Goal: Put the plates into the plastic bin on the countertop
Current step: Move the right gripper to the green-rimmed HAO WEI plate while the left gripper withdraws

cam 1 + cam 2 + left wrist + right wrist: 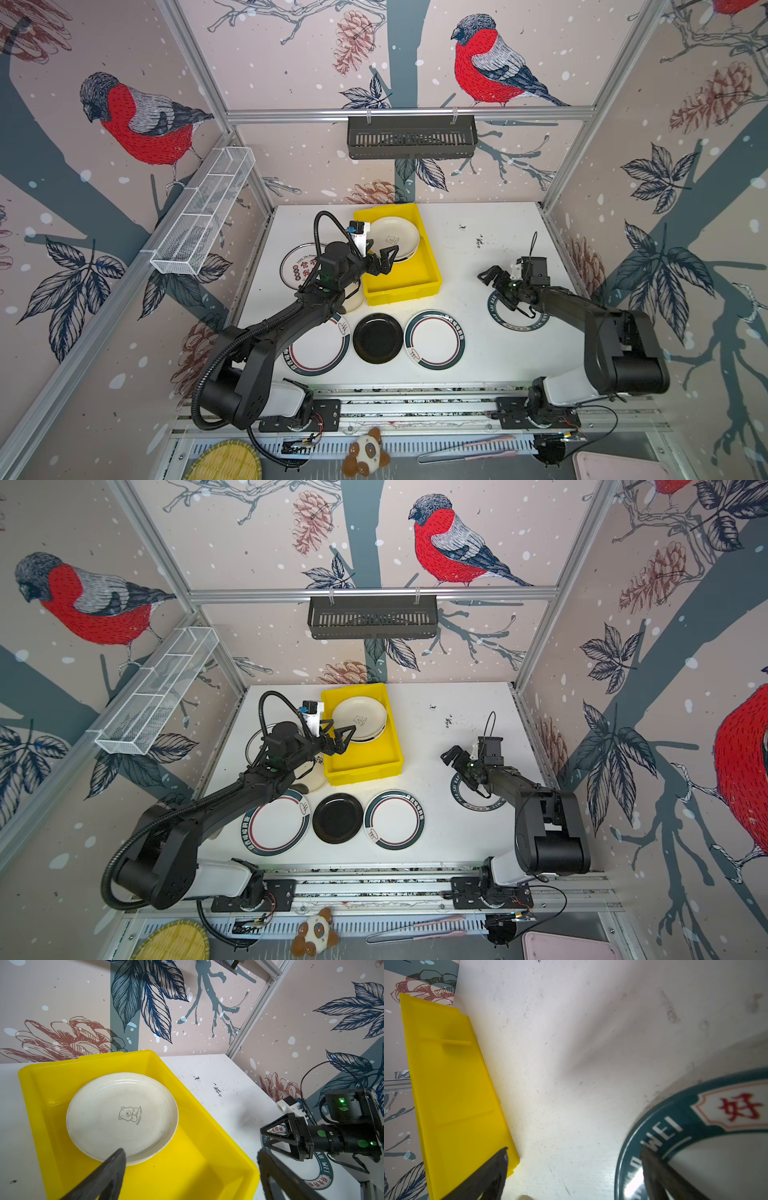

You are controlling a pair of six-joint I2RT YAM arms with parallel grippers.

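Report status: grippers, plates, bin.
Left gripper open over yellow bin; bear plate inside. Right gripper open at teal-rimmed plate edge. Black plate on countertop. Nothing blocking.

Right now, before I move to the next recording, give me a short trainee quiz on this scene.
1. True or false: the black plate lies on the countertop, outside the plastic bin.
2. Which plate lies in the plastic bin? A) cream bear plate B) green plate C) none.
3. Fill in: both arms' jaws stand ___, holding nothing.
Key: 1 true; 2 A; 3 open.
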